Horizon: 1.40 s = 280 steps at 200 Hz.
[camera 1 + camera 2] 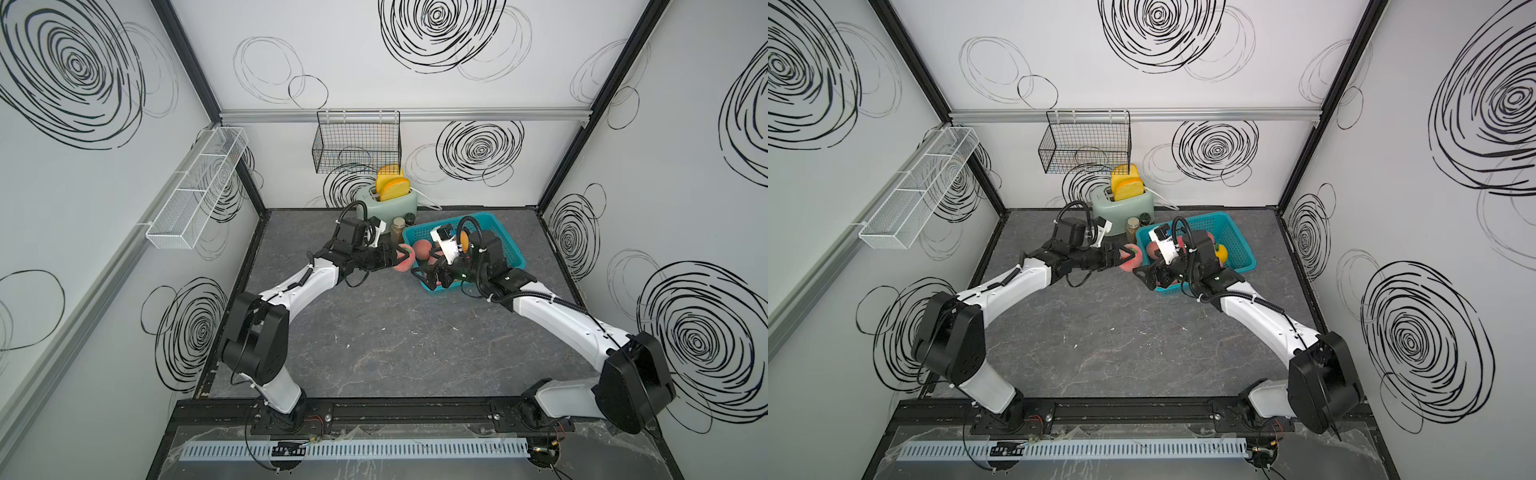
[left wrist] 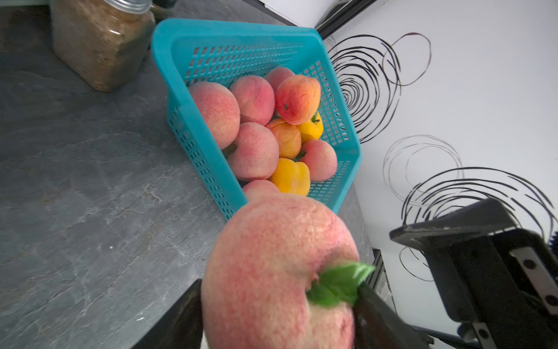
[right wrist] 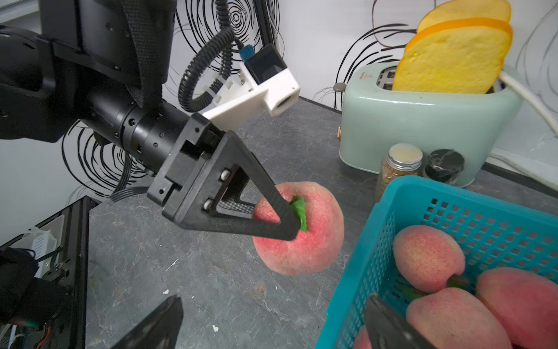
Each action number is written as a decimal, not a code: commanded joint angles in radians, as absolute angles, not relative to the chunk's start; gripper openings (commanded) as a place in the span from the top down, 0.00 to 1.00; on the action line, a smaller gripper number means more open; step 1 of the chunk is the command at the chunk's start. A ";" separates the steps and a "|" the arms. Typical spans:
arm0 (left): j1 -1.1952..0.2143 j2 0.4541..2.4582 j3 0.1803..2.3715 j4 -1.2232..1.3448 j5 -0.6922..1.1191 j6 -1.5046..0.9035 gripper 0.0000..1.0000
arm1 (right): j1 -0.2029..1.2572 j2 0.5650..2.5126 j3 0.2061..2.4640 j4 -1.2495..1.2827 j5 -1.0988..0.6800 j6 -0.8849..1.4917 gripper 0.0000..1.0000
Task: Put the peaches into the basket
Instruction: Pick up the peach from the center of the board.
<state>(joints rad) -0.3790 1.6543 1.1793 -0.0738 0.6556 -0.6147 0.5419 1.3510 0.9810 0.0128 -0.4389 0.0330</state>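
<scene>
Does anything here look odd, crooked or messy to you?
Nothing broken or spilled. The teal basket sits crooked to the table's edges, and a few white scraps lie on the grey tabletop. One peach is outside the basket, pinched in the left arm's jaws.

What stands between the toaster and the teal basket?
Two jars: a glass jar of brown grains and a black-lidded jar, seen best in the right wrist view.

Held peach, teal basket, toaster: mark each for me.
held peach [image 3: 308,253]: right wrist view, on its bare pink skin.
teal basket [image 2: 235,30]: left wrist view, on the solid rim band.
toaster [image 3: 422,127]: right wrist view, on its mint-green side panel.
</scene>
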 commanded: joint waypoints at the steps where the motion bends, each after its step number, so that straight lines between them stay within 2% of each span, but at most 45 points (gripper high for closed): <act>1: -0.384 1.607 1.157 0.012 0.759 -0.670 0.26 | 0.548 1.350 0.986 0.039 -0.402 0.003 0.03; 139: -0.459 1.582 1.153 0.049 0.816 -0.717 0.27 | 0.572 1.396 0.986 0.060 -0.405 0.002 0.04; 180: -0.466 1.578 1.149 0.060 0.821 -0.728 0.27 | 0.571 1.401 0.986 0.067 -0.409 0.000 0.13; 219: -0.474 1.575 1.150 0.071 0.832 -0.743 0.27 | 0.571 1.410 0.981 0.070 -0.411 -0.003 0.15; 258: -0.479 1.572 1.151 0.079 0.838 -0.752 0.27 | 0.572 1.400 0.980 0.075 -0.404 -0.004 0.25; 280: -0.482 1.566 1.152 0.085 0.841 -0.759 0.23 | 0.570 1.395 0.980 0.077 -0.394 -0.002 0.28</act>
